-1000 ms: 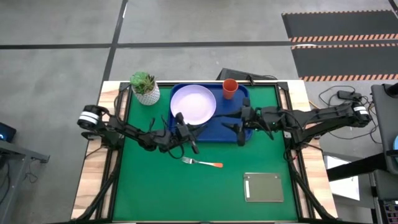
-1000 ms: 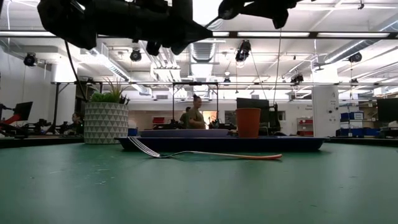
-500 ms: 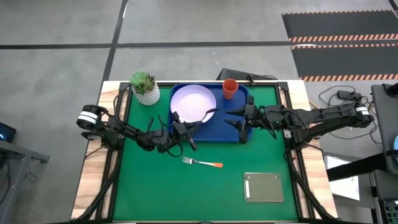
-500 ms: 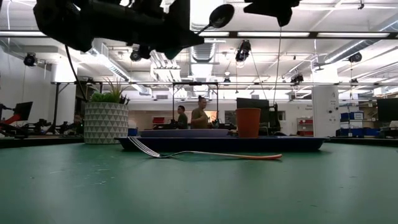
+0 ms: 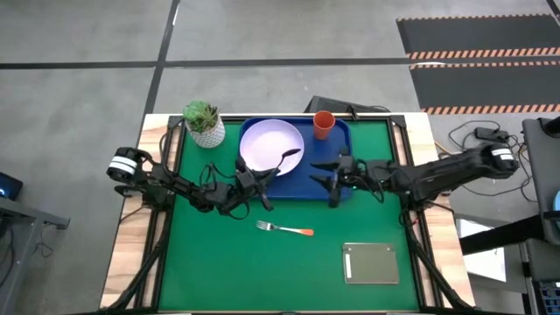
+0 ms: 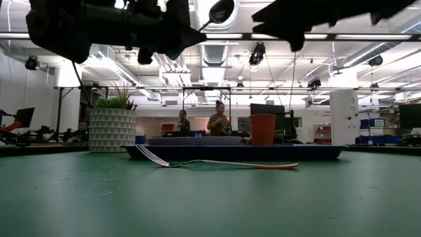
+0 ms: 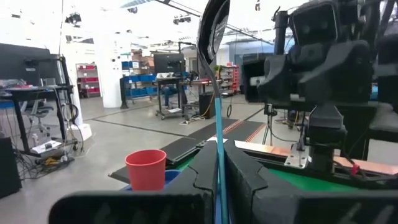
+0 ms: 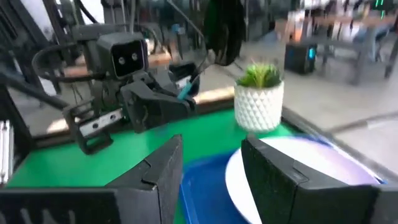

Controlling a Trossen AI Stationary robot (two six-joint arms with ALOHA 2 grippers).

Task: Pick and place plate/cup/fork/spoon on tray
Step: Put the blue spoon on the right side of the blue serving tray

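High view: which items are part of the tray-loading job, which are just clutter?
Job items:
- tray
- plate, on the tray
- cup, on the tray
- spoon, held above the plate by the left gripper
- fork, on the green mat
- right gripper, open over the tray

Clutter:
- potted plant
- grey slab

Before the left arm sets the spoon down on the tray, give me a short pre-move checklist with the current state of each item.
1. Spoon gripped by the left pincer: ok, blue handle clamped between the fingers, bowl pointing up.
2. Spoon lifted off the table: ok, it shows high in the low view.
3. Bare tray floor for it: ok, free between plate and right pincer.
4. Right pincer out of the way: not ok, it hangs open over the tray's right part.
5. Cup upright on the tray: ok.
6. Fork placed: not ok, it lies on the green table.
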